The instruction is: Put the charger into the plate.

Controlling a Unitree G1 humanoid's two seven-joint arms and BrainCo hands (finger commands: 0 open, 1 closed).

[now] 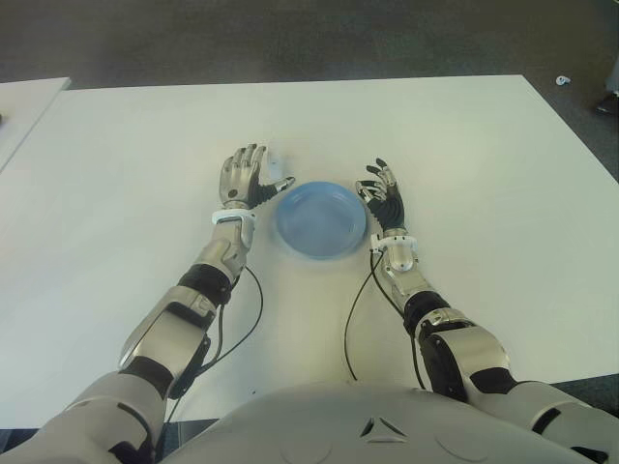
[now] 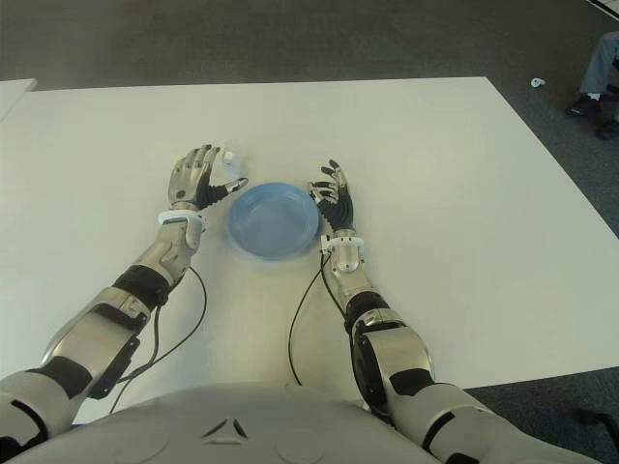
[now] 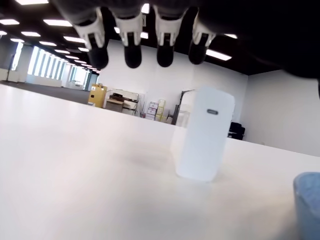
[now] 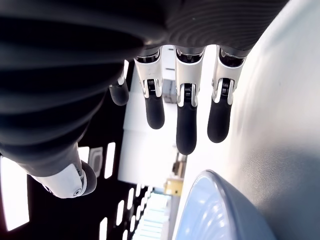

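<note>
1. Left hand [image 1: 244,176] hovers on the left side of the blue plate [image 1: 321,219], fingers [image 3: 133,47] spread and holding nothing. The white charger [image 3: 202,134] stands upright on the table [image 1: 116,174] just beyond the fingertips, not yet touched — beside the plate's far-left rim, outside it.
2. Right hand [image 1: 382,193] shows on the plate's right side, fingers relaxed, empty.
3. Step in hand, as I judge it: reach and grasp. The hand should go forward until the fingers pass the charger, then close thumb against fingers across its flat faces, low enough not to topple it.
4. After the lift, the move to the plate is short — clear the raised rim first.
5. Room: the table is bare around both hands, its edges well apart from the work.
</note>
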